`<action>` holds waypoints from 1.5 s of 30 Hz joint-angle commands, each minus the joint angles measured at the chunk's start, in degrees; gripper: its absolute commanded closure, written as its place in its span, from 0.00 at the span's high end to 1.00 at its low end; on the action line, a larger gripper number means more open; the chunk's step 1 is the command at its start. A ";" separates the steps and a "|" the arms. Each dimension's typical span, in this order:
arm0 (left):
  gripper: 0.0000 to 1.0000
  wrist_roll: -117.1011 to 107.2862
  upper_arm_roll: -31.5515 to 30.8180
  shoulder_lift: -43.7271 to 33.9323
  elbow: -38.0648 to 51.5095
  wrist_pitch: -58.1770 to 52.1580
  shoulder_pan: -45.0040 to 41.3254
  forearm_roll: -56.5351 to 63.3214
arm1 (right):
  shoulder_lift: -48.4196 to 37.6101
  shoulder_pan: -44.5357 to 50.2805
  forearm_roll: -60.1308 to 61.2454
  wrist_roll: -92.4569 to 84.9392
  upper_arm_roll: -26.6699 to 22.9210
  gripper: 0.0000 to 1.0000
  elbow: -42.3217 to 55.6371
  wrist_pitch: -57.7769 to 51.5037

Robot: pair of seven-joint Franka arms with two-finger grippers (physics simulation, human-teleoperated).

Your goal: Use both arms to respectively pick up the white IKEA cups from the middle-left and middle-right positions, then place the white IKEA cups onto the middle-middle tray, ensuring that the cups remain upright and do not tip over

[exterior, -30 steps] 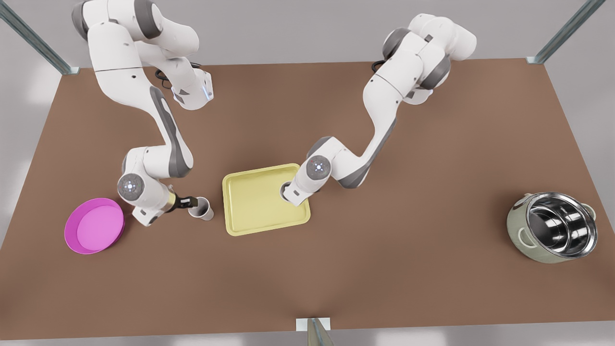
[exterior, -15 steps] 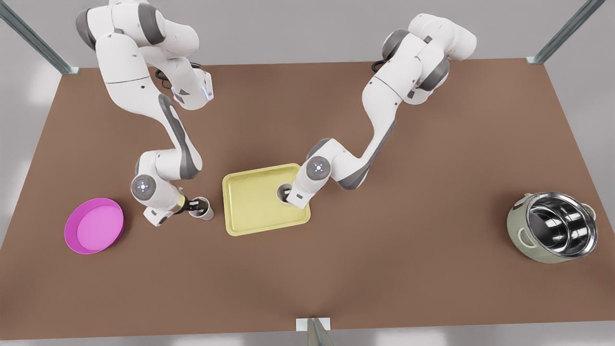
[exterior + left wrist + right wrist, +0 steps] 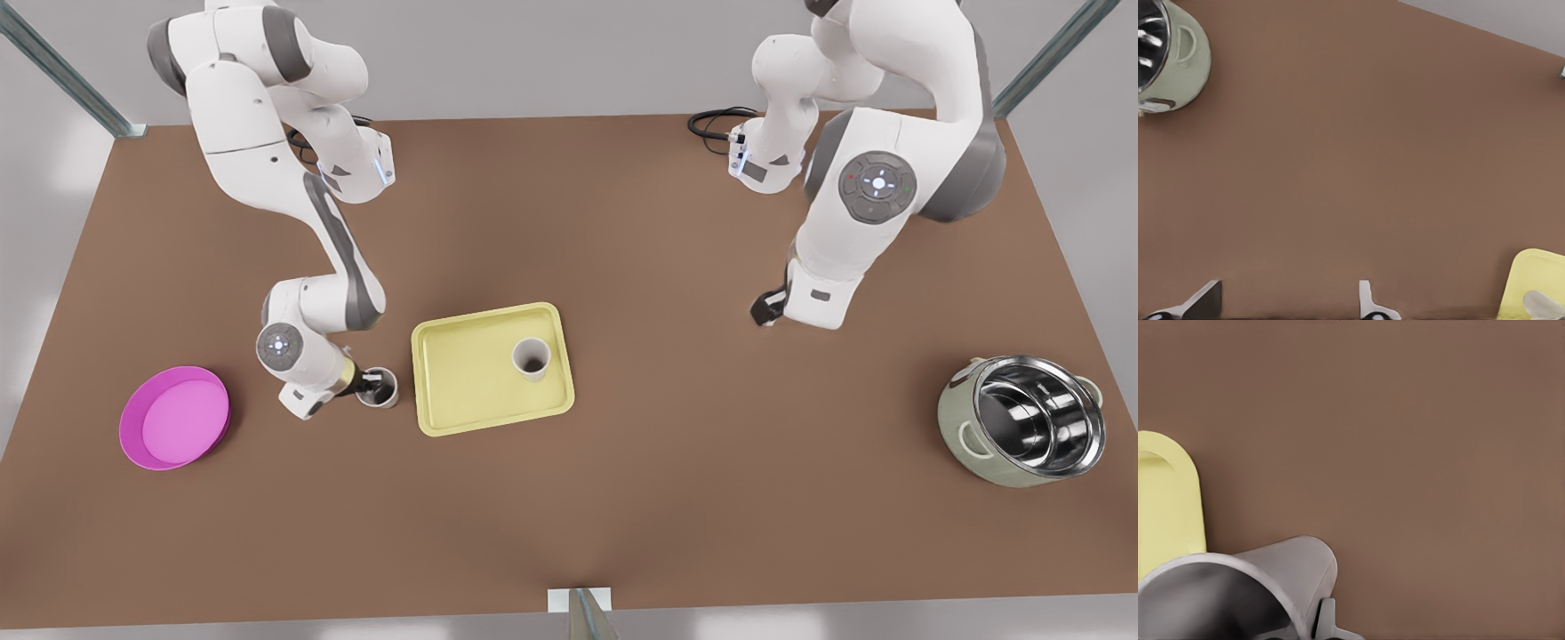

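Note:
One white cup (image 3: 532,357) stands upright on the pale yellow tray (image 3: 462,382), in its far right part, with nothing touching it. My left gripper (image 3: 765,311) hangs open and empty well off to the front view's right of the tray. In the left wrist view its fingertips (image 3: 1365,300) are spread, with the tray (image 3: 1531,280) and that cup (image 3: 1541,305) at the edge. My right gripper (image 3: 363,384) is shut on the second white cup (image 3: 380,391), just off the tray's left rim. The right wrist view shows this cup (image 3: 1271,573) close up, next to the tray (image 3: 1165,507).
A round pink dish (image 3: 173,416) lies at the front view's left, close to the right arm's wrist. A steel-lined green pot (image 3: 1022,418) sits at the far right, also seen as the pot (image 3: 1178,60) in the left wrist view. Black cables (image 3: 716,120) lie at the back.
My left gripper let go of its cup on the tray and pulled far back to the front view's right. My right gripper carried its cup slightly closer to the tray.

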 commanded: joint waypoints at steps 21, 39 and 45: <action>1.00 40.43 -1.72 0.72 -0.79 -15.92 3.43 -6.14 | 0.48 13.37 0.32 -1.73 1.86 0.21 1.80 4.57; 1.00 40.34 -2.16 0.98 -0.79 -16.89 3.52 -6.49 | 2.06 11.35 0.23 -5.24 2.30 1.00 2.76 3.96; 1.00 40.34 -2.16 1.07 -0.79 -16.89 3.43 -6.49 | 0.57 11.44 0.23 -5.68 2.30 1.00 2.94 0.89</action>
